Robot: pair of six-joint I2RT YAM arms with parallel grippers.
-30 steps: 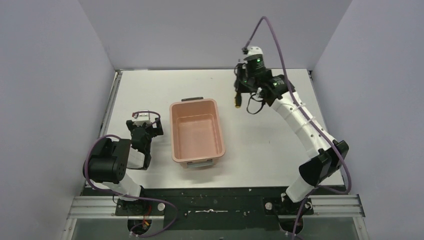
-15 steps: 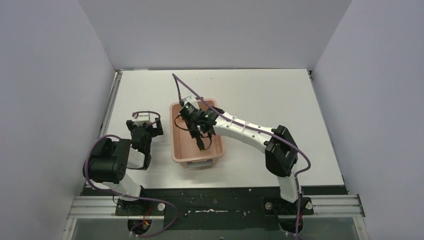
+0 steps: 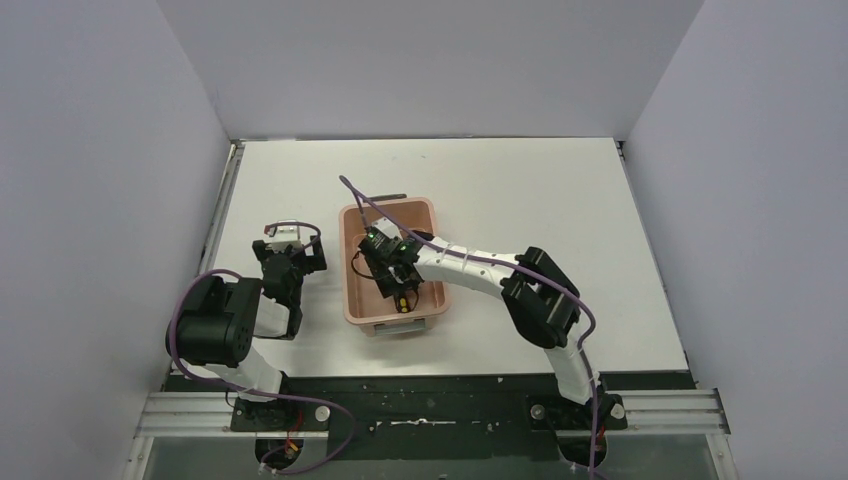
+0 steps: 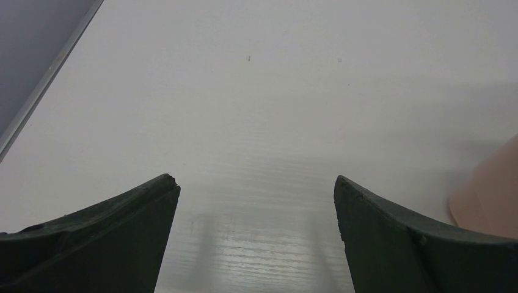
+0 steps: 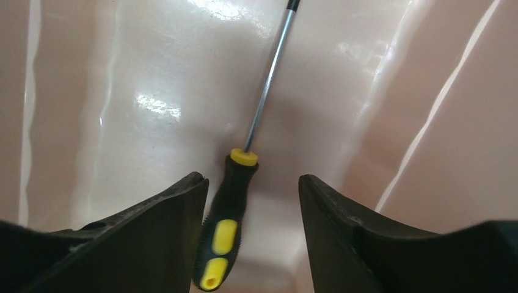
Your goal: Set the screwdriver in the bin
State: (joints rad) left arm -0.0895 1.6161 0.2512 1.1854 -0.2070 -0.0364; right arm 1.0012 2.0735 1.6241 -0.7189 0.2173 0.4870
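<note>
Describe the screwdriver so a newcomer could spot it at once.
Find the salmon-pink bin in the middle of the white table. Inside it, towards its near end, the screwdriver lies between the open fingers of the right gripper. It is the only loose item there: thin metal shaft, black handle with yellow patches.

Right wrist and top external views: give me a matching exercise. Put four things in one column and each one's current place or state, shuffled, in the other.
Things:
1. screwdriver
2. bin
3. left gripper
4. right gripper

Places or states:
A. open over bare table, beside the bin
B. salmon-pink, standing on the table
C. reaching down inside the bin, jaws apart
D. in the bin, black and yellow handle between open fingers

Pairs: 1-D, 2-B, 3-A, 4-C
</note>
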